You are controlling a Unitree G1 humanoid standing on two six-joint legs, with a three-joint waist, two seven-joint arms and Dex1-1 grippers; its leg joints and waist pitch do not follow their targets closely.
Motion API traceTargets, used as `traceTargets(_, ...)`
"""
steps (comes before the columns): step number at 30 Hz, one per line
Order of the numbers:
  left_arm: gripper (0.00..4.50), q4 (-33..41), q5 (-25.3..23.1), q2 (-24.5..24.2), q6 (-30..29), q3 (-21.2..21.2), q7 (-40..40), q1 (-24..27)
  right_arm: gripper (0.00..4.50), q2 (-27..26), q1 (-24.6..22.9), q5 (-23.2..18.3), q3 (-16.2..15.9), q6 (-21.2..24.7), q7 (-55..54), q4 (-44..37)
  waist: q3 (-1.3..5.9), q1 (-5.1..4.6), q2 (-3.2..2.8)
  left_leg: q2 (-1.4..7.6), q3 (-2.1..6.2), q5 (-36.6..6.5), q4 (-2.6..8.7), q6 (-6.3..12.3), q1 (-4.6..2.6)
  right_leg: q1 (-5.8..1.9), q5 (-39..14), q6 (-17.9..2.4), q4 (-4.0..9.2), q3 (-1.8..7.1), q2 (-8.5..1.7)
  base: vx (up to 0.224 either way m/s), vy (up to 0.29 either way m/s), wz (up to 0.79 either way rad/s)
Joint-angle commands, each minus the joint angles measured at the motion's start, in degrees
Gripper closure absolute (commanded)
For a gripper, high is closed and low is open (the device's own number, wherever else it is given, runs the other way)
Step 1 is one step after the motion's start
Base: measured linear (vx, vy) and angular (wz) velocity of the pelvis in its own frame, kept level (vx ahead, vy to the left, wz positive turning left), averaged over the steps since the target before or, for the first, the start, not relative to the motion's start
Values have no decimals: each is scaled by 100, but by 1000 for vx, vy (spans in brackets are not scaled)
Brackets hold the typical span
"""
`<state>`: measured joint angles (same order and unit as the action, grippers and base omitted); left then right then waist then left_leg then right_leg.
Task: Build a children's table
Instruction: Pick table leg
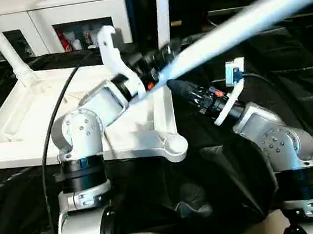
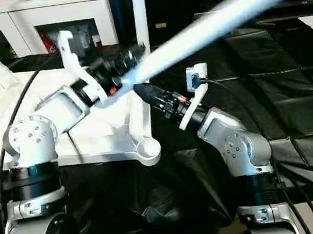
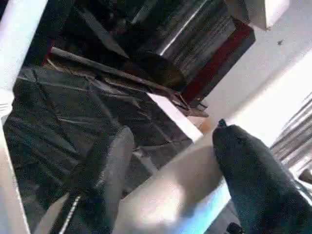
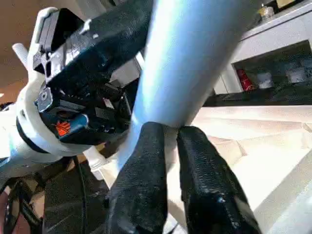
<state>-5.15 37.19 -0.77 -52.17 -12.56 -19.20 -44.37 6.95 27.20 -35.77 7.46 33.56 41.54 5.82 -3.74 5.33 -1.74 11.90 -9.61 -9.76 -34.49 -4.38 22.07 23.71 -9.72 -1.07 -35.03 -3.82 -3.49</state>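
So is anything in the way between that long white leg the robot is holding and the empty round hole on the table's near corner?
Nothing visible blocks it. The long white tapered tube leg sits up in the air by the left gripper, and the round corner socket of the white plastic tabletop lies open below.

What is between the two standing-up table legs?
In the left eye view, the far edge of the upside-down tabletop and part of my left arm are between the left leg and the right leg; a white cabinet stands behind.

My forearms are silver metal, each with a round joint housing studded with small screws (image 1: 82, 130) above black collars. White brackets ring the wrists; black cables trail off both. My left hand (image 2: 126, 62) and right hand (image 4: 168, 146) have black textured fingers, with orange tabs.
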Motion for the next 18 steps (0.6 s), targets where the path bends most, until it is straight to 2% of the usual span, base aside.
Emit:
traceTargets(1,153,31,-115,-19,-30,224,-9,71,438,16,126,47,-33,-162,-29,-21,482,11,64,34,-11,-562,325,214,-44,-371,-1192,-826,432,210,-342,0,0,0)
traceTargets(5,153,-6,-164,-73,-2,305,-71,93,446,53,107,82,-105,-208,-26,-3,484,10,74,31,-13,-547,323,232,-43,-381,-1143,-855,422,212,-344,0,0,0)
traceTargets(6,153,34,-183,-109,-31,447,-177,170,446,73,101,118,-137,-223,-7,12,485,9,89,34,-16,-539,322,242,-44,-378,-1146,-856,425,214,-344,0,0,0)
traceTargets(8,153,103,-147,-128,-106,570,-302,255,446,85,102,158,-160,-238,11,33,488,8,77,36,-12,-514,322,241,-41,-379,-1129,-856,412,213,-345,0,0,0)
traceTargets(9,153,211,-76,-147,-199,697,-452,358,446,85,107,180,-166,-250,24,56,483,-2,102,36,-18,-514,324,247,-38,-376,-1130,-855,415,213,-337,0,0,0)
traceTargets(11,153,312,-39,-163,-315,970,-639,574,446,71,134,220,-180,-280,38,120,486,-2,87,46,-15,-504,323,259,-40,-371,-1116,-907,405,217,-352,0,0,0)
traceTargets(14,153,-3,-284,-67,-179,1220,-602,808,446,29,174,253,-222,-313,35,211,474,1,76,49,-21,-592,328,251,-57,-351,-1278,-839,432,219,-344,0,0,0)
traceTargets(18,153,-407,-357,82,-112,1176,-498,882,446,-25,179,272,-285,-352,9,276,473,-2,69,44,-15,-671,342,172,-56,-357,-1366,-819,456,215,-347,0,0,0)
